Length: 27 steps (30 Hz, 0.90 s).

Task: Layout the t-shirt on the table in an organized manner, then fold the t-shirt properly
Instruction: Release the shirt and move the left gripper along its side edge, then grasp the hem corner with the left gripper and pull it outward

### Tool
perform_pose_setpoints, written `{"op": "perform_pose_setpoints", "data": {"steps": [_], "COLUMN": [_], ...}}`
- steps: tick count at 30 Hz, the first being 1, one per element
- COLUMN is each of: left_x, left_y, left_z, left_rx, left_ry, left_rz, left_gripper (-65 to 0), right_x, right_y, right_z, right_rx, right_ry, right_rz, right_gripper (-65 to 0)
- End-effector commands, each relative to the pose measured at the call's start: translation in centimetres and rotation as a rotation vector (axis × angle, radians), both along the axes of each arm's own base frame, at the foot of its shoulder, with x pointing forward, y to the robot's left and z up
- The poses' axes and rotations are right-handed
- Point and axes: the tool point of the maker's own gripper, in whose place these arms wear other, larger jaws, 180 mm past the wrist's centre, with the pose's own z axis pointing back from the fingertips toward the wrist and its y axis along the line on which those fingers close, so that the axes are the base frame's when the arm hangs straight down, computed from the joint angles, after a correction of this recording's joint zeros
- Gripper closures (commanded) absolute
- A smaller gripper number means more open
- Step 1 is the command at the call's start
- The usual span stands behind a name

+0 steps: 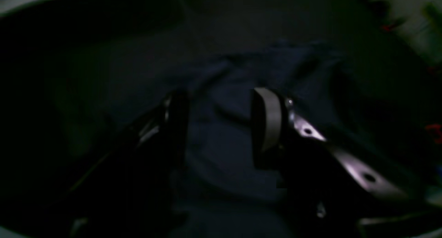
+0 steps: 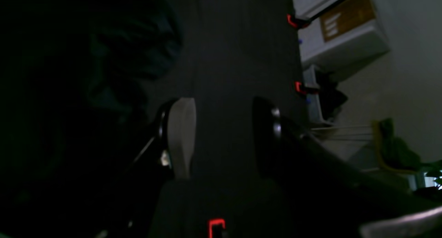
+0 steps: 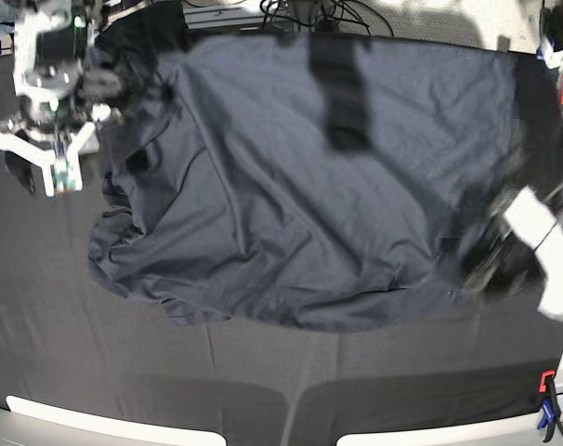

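A: What is hard to read here?

B: Both wrist views are very dark. In the base view the left gripper [image 3: 490,260] at the right edge is smeared by motion blur, and the arm behind it runs out of the frame. The right gripper [image 3: 63,167] at the upper left is sharper.

A: And the claws?

B: The left wrist view shows the left gripper [image 1: 221,124] with its jaws spread and released, only dim blue cloth between them. The right wrist view shows the right gripper [image 2: 221,138] likewise released, over bare black cloth.

A: Where is the t-shirt?

B: The t-shirt [image 3: 300,177] fills the upper and middle part of the base view, lying on the table [image 3: 96,362]. Its long axis runs left to right across the frame. The left end is bunched into folds, the right part lies flatter. I cannot make out collar or sleeves, so I cannot tell which end is the neck.

A: Anything else?

B: A red and blue clamp [image 3: 546,404] at the lower right corner
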Motion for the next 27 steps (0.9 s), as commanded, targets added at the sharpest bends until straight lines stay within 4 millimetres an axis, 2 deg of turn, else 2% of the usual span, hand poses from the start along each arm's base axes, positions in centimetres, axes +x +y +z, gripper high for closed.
{"op": "perform_pose_setpoints", "data": {"steps": [1,4,7,11,18,22,27], "left_x": [1.2,4.0,6.5,10.3,16.1,18.1,18.3], "left_y": [-0.2,-0.9,-1.4,-1.1,0.7,1.5,0.7], "left_z": [2.2,2.4,1.3,-1.3,-5.7,-8.7,-12.4], "left_rx": [0.015,0.106,0.113,0.067,-0.038,-0.005,0.037], "left_ry": [-0.076,-0.086,-0.043,0.059,0.243,0.313,0.353], "left_rz": [0.007,0.045,0.052,0.065,0.154,0.228,0.264], "left_gripper": [-26.9,-26.9,-26.9,-26.9,-26.6,-26.6,-26.6], "right_x": [0.6,0.7,0.7,0.7,0.5,0.3,0.0], "right_y": [0.2,0.3,0.2,0.2,0.5,0.7,1.1], "right_z": [1.1,1.2,1.1,1.1,0.8,0.5,0.0], "right_rx": [-0.013,-0.015,-0.015,-0.015,0.007,0.032,0.065], "right_ry": [-0.035,-0.036,-0.032,-0.032,-0.033,-0.032,-0.029], "right_rz": [0.025,0.031,0.028,0.028,0.015,-0.001,-0.024], "right_gripper": [-26.5,-26.5,-26.5,-26.5,-26.5,-26.5,-26.5]}}
